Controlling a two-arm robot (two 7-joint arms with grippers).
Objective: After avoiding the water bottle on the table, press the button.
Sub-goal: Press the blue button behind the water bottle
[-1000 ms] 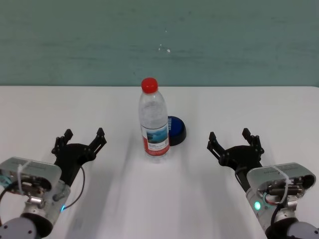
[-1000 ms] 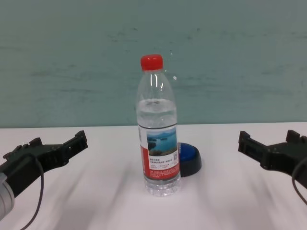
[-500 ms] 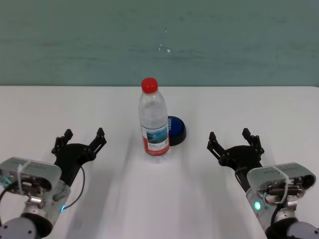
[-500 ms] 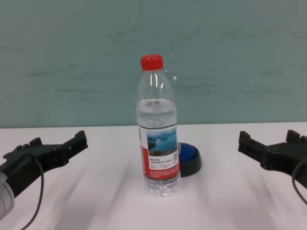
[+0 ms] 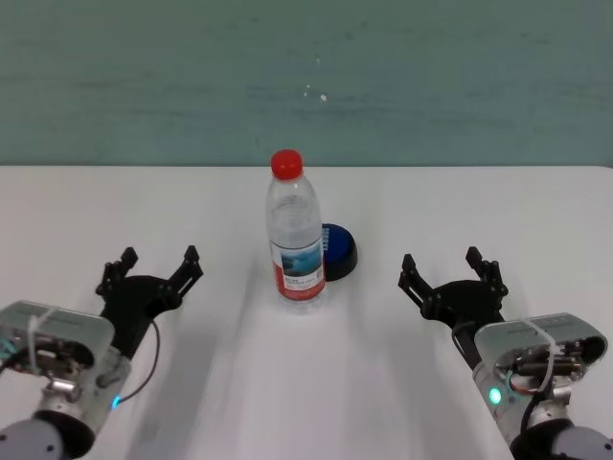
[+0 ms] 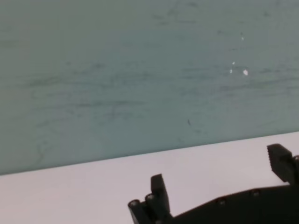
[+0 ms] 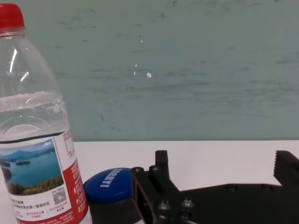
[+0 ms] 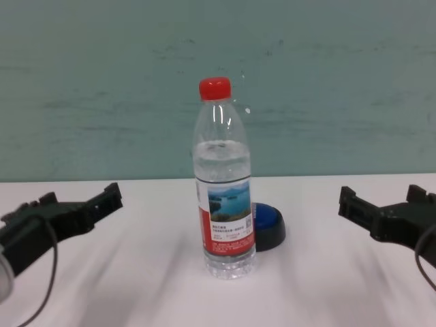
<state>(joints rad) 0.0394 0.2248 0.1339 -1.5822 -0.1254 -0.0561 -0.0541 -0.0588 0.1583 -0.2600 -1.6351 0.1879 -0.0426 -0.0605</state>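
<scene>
1. My left gripper (image 5: 155, 264) sits low over the table (image 5: 86, 206), fingers spread apart, nothing between them.
2. Water bottle (image 5: 295, 234) stands upright well off to that gripper's right, roughly midway between both grippers, slightly farther out.
3. Button (image 5: 340, 253) is on the table just behind the bottle on its right side, partly hidden by it, left of my right gripper.
4. My right gripper (image 5: 453, 268) is also low over the table, fingers spread, empty.
</scene>
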